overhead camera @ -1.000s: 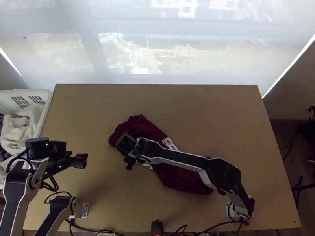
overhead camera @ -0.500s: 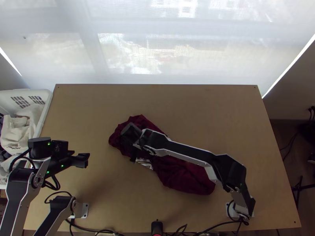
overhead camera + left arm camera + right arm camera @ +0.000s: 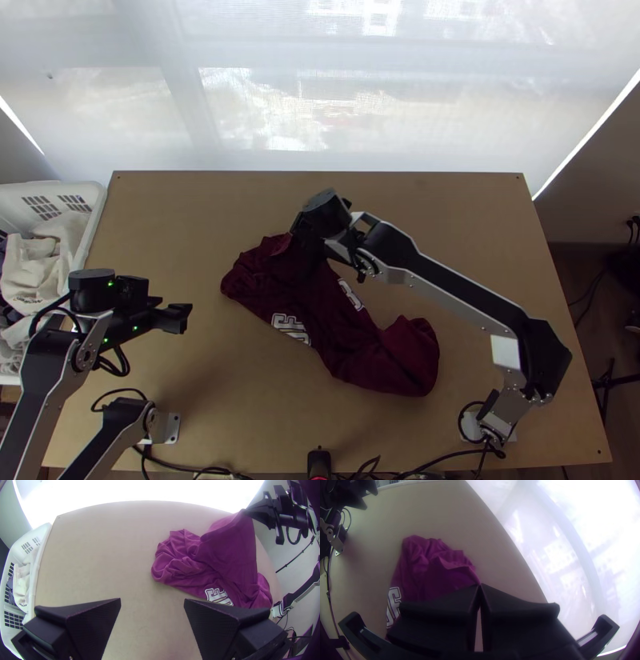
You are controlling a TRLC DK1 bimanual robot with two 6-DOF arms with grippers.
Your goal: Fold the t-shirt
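The right gripper is above the far edge of the maroon t-shirt, its fingertips pressed together on a lifted bit of cloth. In the right wrist view the right gripper pinches a peak of the t-shirt. The left wrist view has the t-shirt rising like a tent to that pinch, the rest bunched and wrinkled on the table, white lettering facing up. My left gripper hangs over the table left of the shirt; in its wrist view the left gripper stands open, holding nothing.
A white laundry basket with light cloths stands at the table's left edge. Bare wood of the table lies beyond and right of the shirt. Cables run along the near edge.
The right gripper has moved away from the near side of the shirt toward its far edge, and now lifts cloth there. The left arm has shifted slightly to the right.
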